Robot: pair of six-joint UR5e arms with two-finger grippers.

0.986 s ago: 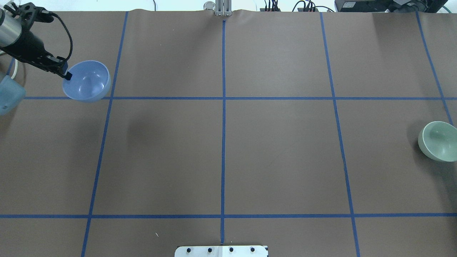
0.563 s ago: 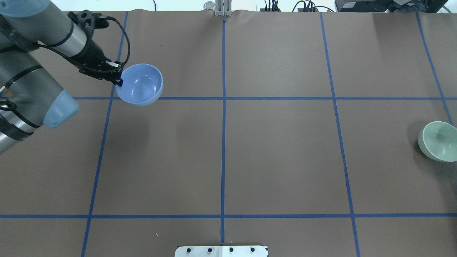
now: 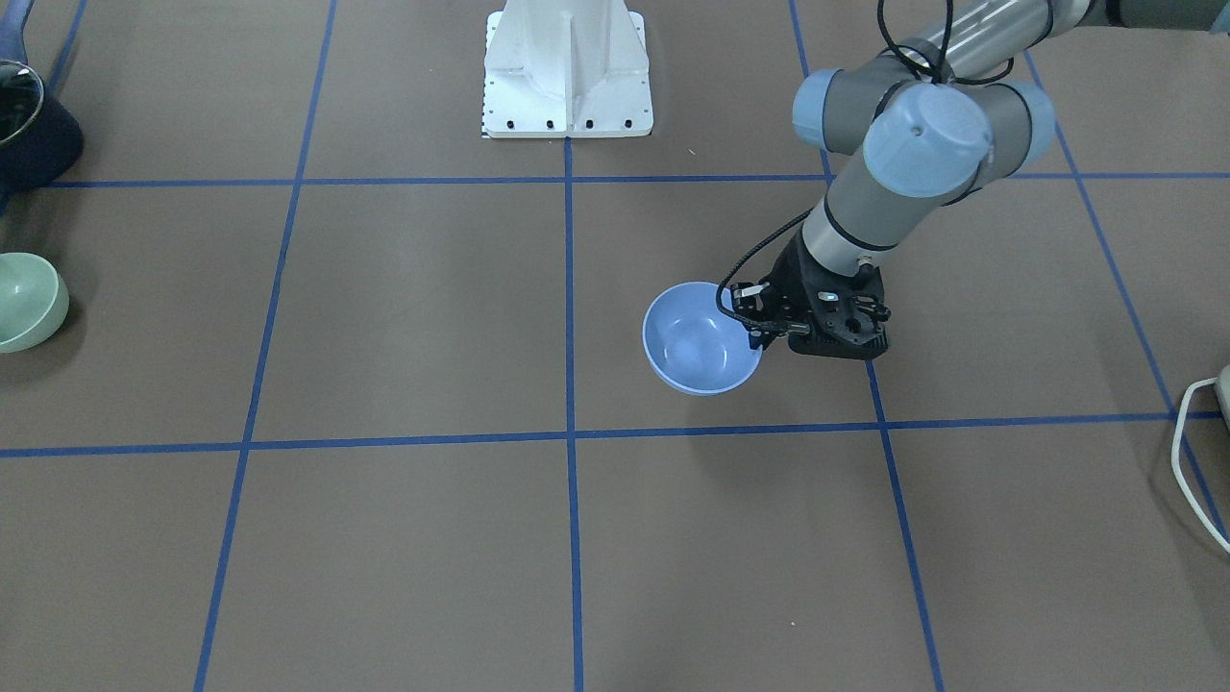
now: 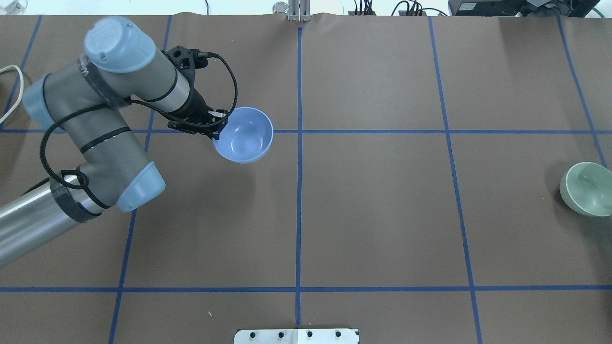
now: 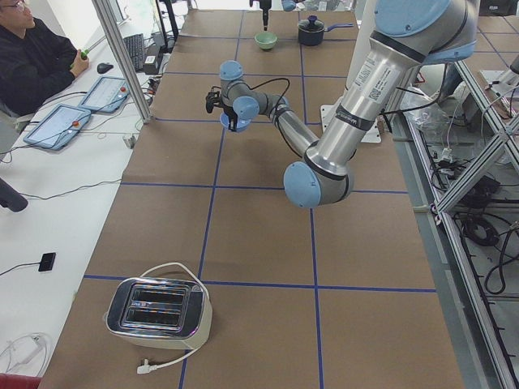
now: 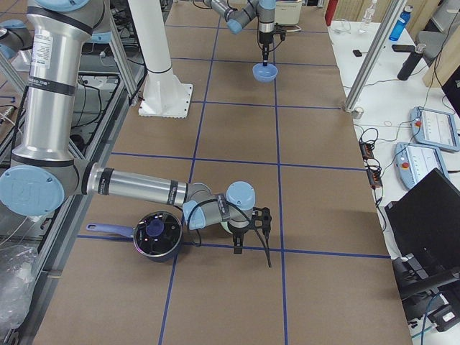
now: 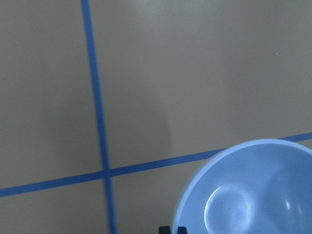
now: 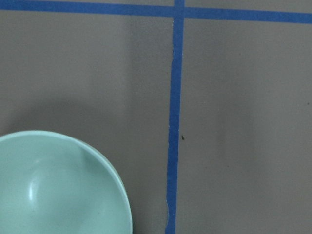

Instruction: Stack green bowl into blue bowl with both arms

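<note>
My left gripper (image 4: 217, 130) is shut on the rim of the blue bowl (image 4: 244, 135) and holds it above the table, left of the centre tape line. The front-facing view shows the same gripper (image 3: 754, 325) and blue bowl (image 3: 697, 341); the left wrist view shows the bowl (image 7: 248, 190) at lower right. The green bowl (image 4: 588, 188) is at the table's right edge, and also appears in the front-facing view (image 3: 29, 300) and right wrist view (image 8: 53, 187). My right gripper (image 6: 238, 246) hangs by the green bowl; I cannot tell whether it is open or shut.
A dark lidded pot (image 6: 154, 233) stands beside the right arm, close to the green bowl. A toaster (image 5: 158, 308) sits at the table's left end. The white pedestal (image 3: 567, 72) is at the robot's side. Blue tape lines grid the brown table (image 4: 382, 215).
My left arm has swung to the right with the blue bowl, from the table's far left to just left of the centre line. The green bowl has stayed in place.
</note>
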